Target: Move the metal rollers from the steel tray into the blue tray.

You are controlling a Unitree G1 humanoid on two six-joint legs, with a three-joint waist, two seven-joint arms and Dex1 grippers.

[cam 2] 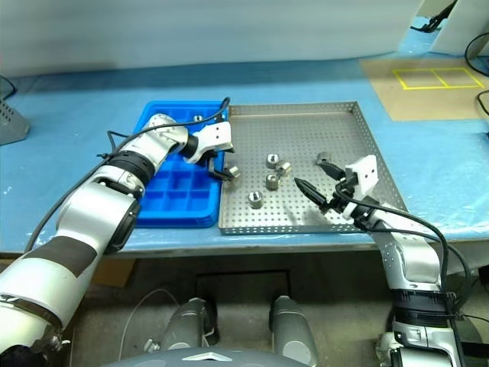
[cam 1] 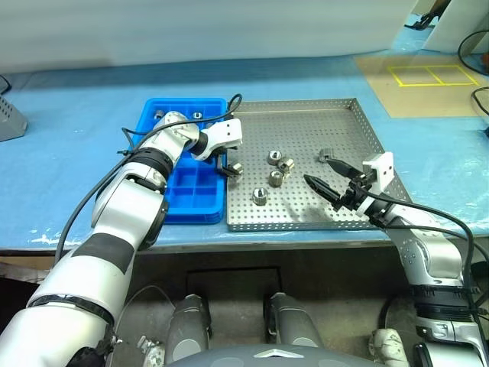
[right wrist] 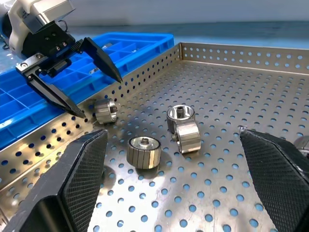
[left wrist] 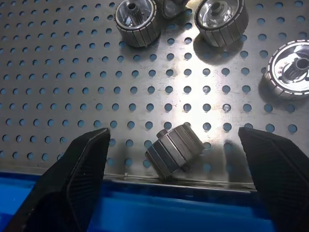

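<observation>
- Left gripper (cam 1: pixel 227 170) gapes wide, empty, straddling a ribbed steel roller (left wrist: pixel 174 150) lying against the perforated steel tray (cam 1: pixel 306 115) rim beside the blue tray (cam 1: pixel 153 115).
- Right gripper (cam 1: pixel 327 177) wide open, empty.

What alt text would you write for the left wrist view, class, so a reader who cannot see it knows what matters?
The left gripper, jaws open, hangs over one metal roller lying on its side against the rim of the perforated steel tray. More rollers stand farther across the tray, and the blue tray lies just past that rim.
</observation>
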